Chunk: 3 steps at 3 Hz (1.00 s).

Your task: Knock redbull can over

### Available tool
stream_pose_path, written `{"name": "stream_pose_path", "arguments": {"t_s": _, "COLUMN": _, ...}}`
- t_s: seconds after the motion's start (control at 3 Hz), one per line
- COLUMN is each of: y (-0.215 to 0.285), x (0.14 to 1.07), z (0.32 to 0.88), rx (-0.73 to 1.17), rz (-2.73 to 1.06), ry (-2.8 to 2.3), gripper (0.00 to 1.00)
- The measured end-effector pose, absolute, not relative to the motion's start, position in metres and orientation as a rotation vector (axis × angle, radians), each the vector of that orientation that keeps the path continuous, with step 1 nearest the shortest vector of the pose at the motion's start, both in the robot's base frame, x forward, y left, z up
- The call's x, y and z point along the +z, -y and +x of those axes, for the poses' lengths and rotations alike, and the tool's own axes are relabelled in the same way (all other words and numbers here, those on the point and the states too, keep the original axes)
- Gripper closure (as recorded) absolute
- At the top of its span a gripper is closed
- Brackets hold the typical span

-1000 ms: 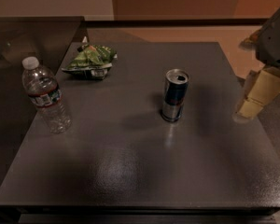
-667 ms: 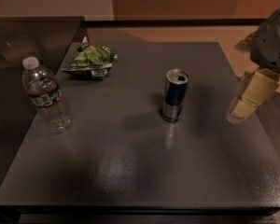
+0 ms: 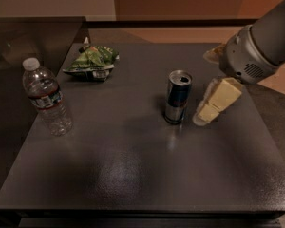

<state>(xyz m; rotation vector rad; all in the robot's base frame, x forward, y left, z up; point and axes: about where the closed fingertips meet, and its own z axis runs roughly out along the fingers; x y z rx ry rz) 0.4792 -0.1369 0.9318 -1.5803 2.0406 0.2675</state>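
The can (image 3: 177, 98) stands upright near the middle of the desk (image 3: 133, 175), so the knock is not yet done; the hand (image 3: 205, 114) hangs low just beside it on the right of the view, fingers apart, nothing between them, while the bottle (image 3: 46, 98) and chip bag (image 3: 91, 62) sit well off to the left.

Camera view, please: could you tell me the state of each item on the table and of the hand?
redbull can: upright, not knocked over.
water bottle: upright, cap on.
snack bag: lying flat near the far edge of the table.
hand: low beside the redbull can, on its side away from the water bottle.
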Motion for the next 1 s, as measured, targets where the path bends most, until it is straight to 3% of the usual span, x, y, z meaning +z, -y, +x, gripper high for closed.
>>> {"name": "stream_pose_path", "arguments": {"t_s": 0.67, "y": 0.092, "x": 0.915, "z": 0.494, "rx": 0.437, "rz": -1.557, "ry": -1.948, "gripper": 0.00}}
{"name": "stream_pose_path", "arguments": {"t_s": 1.0, "y": 0.082, "x": 0.913, "z": 0.494, "rx": 0.488, "rz": -1.552, "ry": -1.925, "gripper": 0.16}}
